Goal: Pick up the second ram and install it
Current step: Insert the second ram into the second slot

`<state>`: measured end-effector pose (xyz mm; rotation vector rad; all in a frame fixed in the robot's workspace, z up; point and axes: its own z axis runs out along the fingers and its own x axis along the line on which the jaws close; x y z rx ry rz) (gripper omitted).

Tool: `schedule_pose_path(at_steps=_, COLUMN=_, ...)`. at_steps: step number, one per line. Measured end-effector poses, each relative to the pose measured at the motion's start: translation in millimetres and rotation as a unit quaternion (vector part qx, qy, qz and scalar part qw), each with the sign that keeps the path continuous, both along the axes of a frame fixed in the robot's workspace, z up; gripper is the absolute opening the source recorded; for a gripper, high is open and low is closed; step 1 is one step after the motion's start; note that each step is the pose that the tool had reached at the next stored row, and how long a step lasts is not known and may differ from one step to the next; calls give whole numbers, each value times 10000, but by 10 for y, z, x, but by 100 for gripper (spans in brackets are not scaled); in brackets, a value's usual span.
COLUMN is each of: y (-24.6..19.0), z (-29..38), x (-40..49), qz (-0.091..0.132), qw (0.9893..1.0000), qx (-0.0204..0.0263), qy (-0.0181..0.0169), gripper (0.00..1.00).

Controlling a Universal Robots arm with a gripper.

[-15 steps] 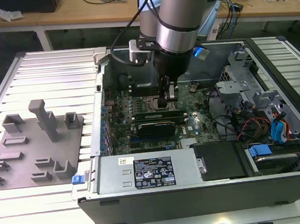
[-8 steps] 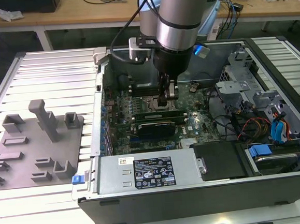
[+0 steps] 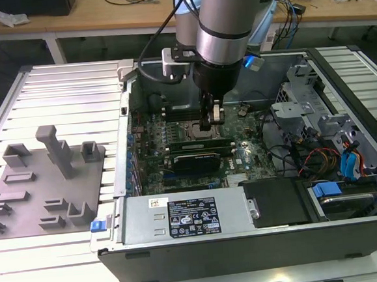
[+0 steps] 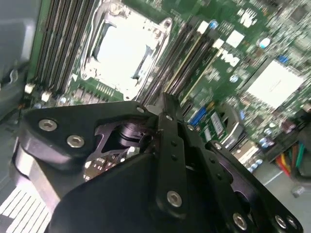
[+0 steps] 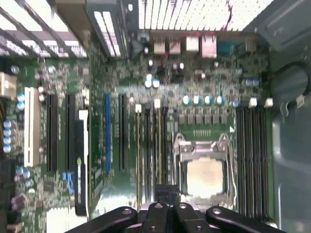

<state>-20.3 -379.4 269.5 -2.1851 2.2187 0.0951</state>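
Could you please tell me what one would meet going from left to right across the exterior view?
Grey holder blocks on the slatted table → motherboard inside the open computer case, with the gripper lowered over it → bundle of coloured cables → blue drive latch.

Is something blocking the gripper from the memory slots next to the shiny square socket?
Nothing visible does. The gripper hangs right over the memory slots beside the processor socket.
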Motion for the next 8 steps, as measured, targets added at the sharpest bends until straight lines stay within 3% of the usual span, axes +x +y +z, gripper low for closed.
schedule_pose_path(at_steps=1, y=0, z=0, x=0, qz=-1, qw=9999, qx=0, qy=-137, gripper=11)
schedule_pose_path(at_steps=2, y=0, z=0, x=0, qz=-1, qw=9998, qx=0, qy=-218, gripper=11)
schedule_pose_path(at_steps=3, y=0, z=0, x=0, qz=-1, qw=9994, qx=0, qy=-342, gripper=11)
schedule_pose_path(at_steps=5, y=0, z=-1, x=0, qz=0, qw=9985, qx=0, qy=-548, gripper=11)
schedule_pose_path(at_steps=8, y=0, z=0, x=-1, qz=-1, qw=9985, qx=0, qy=-553, gripper=11)
